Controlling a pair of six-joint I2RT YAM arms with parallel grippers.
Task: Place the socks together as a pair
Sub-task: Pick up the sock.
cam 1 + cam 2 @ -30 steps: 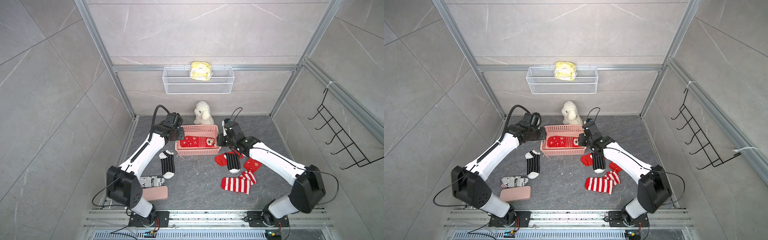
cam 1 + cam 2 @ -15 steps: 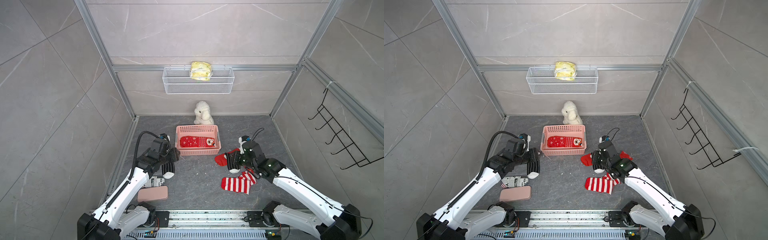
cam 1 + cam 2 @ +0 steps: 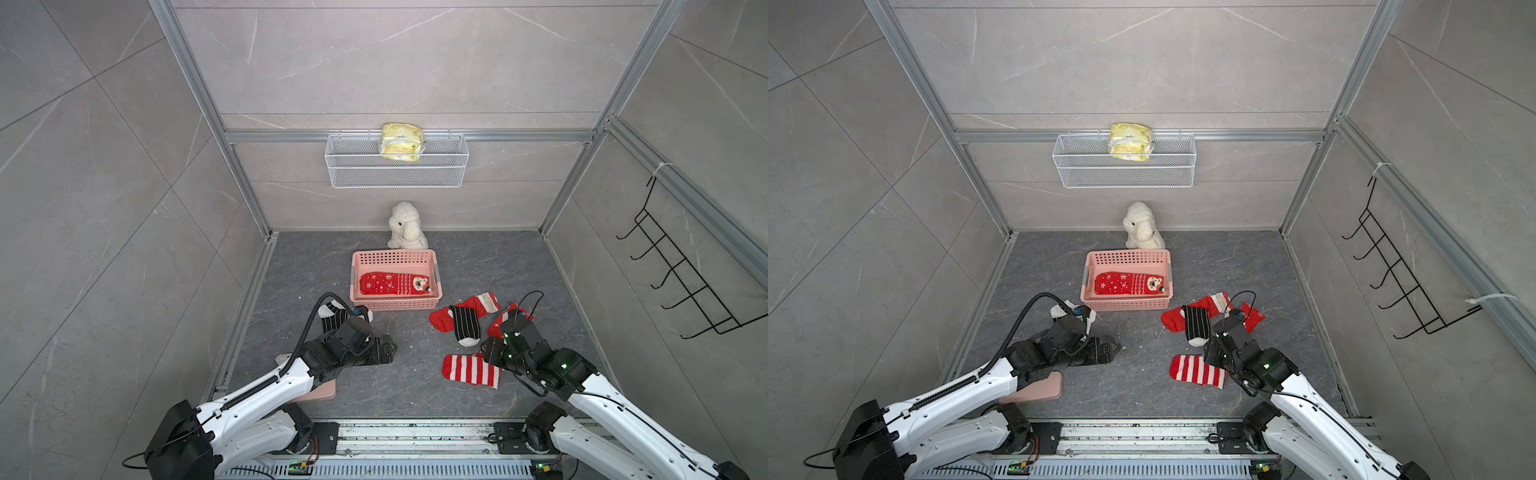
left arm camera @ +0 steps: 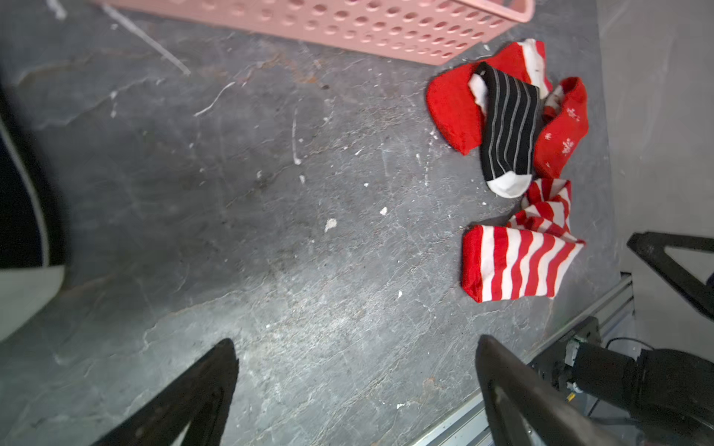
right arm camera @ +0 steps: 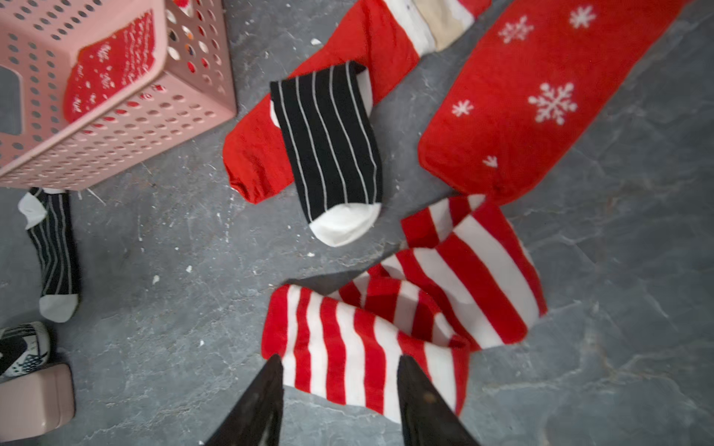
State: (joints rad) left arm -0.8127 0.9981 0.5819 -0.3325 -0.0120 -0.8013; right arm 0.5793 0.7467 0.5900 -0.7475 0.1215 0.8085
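Socks [image 3: 1196,322] lay in three places: one snowflake sock [image 3: 395,284] inside the pink basket [image 3: 397,305]; a black sock [image 3: 465,326] draped across a red sock [image 3: 440,321], with a second snowflake sock [image 5: 533,96] just beside them and a striped sock [image 3: 469,369] (one folded or two overlapped, not determinable) near them on the grey surface [image 3: 415,386] by the right arm; and another black sock [image 5: 54,251] apart, by the left arm. Left tool [image 4: 355,386] hovered over bare surface, jaws wide, holding nothing. Right tool [image 5: 340,401] stood over the striped sock's edge, jaws narrowly parted, nothing gripped.
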